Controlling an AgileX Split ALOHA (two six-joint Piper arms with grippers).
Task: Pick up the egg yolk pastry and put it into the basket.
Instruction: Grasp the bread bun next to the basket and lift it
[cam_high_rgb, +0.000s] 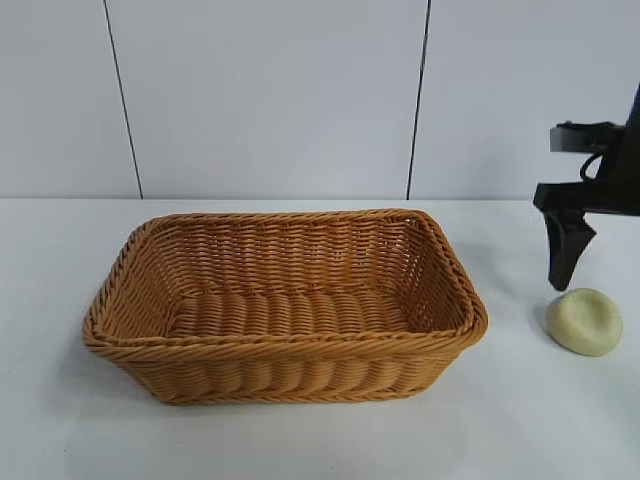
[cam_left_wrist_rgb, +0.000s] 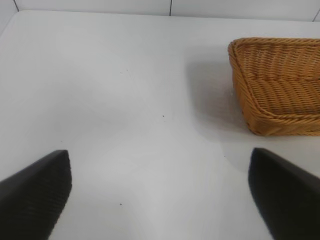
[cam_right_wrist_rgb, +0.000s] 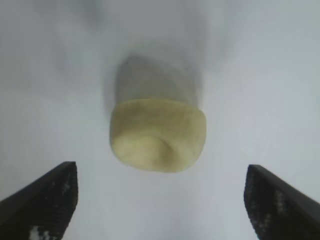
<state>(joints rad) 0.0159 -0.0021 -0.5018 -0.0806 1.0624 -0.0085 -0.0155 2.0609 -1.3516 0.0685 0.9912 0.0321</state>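
The egg yolk pastry (cam_high_rgb: 584, 321), a pale cream-yellow dome with a dent on top, lies on the white table to the right of the basket (cam_high_rgb: 290, 346). The basket is woven orange-tan wicker and holds nothing. My right gripper (cam_right_wrist_rgb: 160, 200) hangs open just above and behind the pastry (cam_right_wrist_rgb: 158, 135). The pastry lies ahead of the tips, not between them. One dark finger (cam_high_rgb: 566, 250) of that gripper shows at the right edge of the exterior view. My left gripper (cam_left_wrist_rgb: 160, 195) is open over bare table, with a corner of the basket (cam_left_wrist_rgb: 280, 95) off to its side. It is out of the exterior view.
A white tiled wall (cam_high_rgb: 270, 100) stands behind the table. Bare white tabletop (cam_high_rgb: 300, 440) runs in front of the basket and to its left. A gap of table separates the basket's right wall from the pastry.
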